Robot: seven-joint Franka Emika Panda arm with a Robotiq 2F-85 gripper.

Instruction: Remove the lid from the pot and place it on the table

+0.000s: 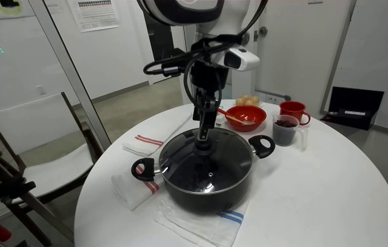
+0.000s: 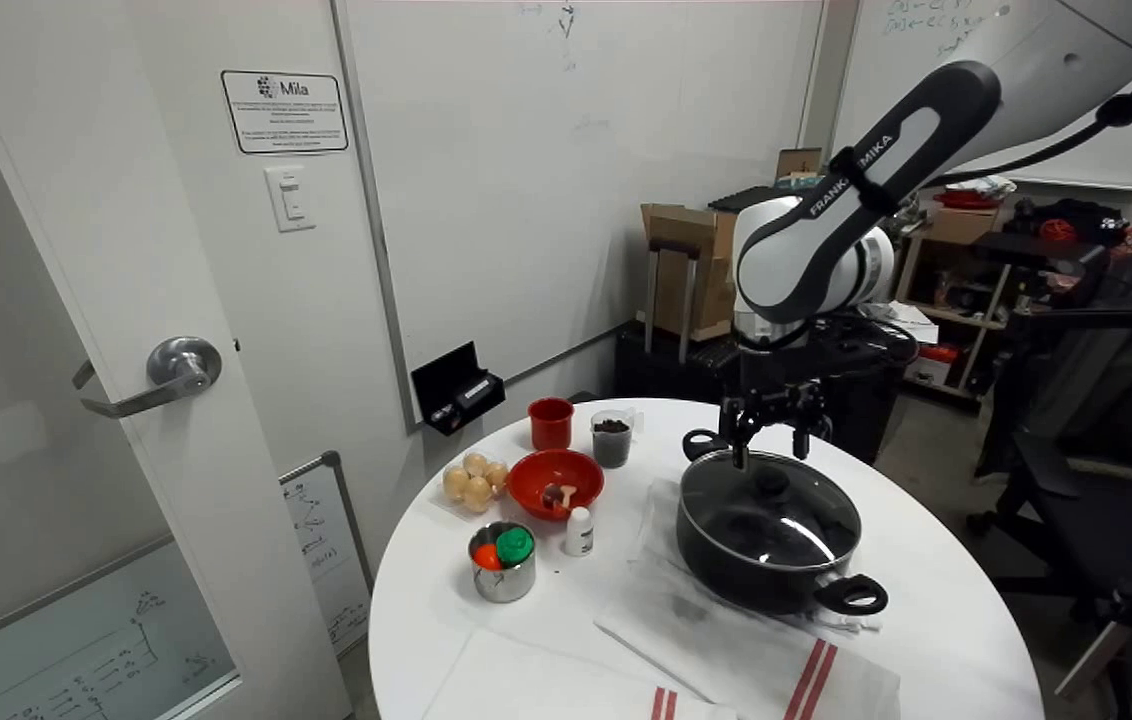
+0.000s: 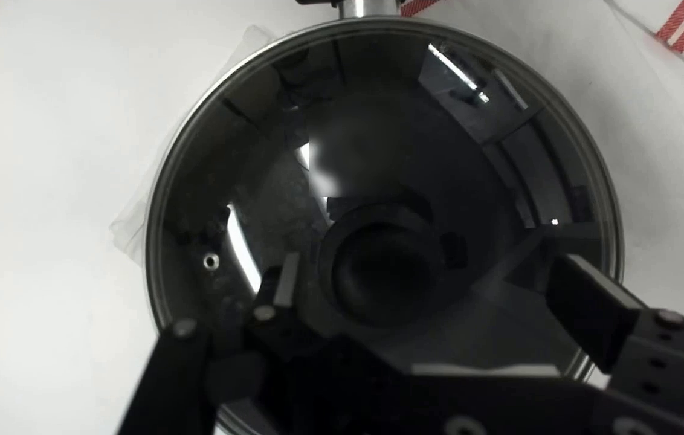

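Note:
The black pot (image 1: 207, 204) stands on a folded cloth on the round white table (image 1: 320, 192); it also shows in an exterior view (image 2: 726, 565). The glass lid (image 1: 230, 164) sits on the pot, also visible in an exterior view (image 2: 746, 525) and in the wrist view (image 3: 245, 139). Its dark knob (image 3: 381, 272) is at the centre. My gripper (image 2: 772, 452) points down over the lid, open, its fingertips close above the knob's height. In the wrist view the fingers (image 3: 429, 272) are wide apart, with the knob nearer the left finger. Neither touches the lid.
A red bowl (image 1: 249, 116) with a spoon, a red mug (image 1: 291, 110), a measuring cup (image 1: 285, 132), eggs (image 2: 474, 482), a white bottle (image 2: 579, 532) and a metal cup (image 2: 504, 575) stand beside the pot. Striped towels (image 1: 142, 144) lie along one side.

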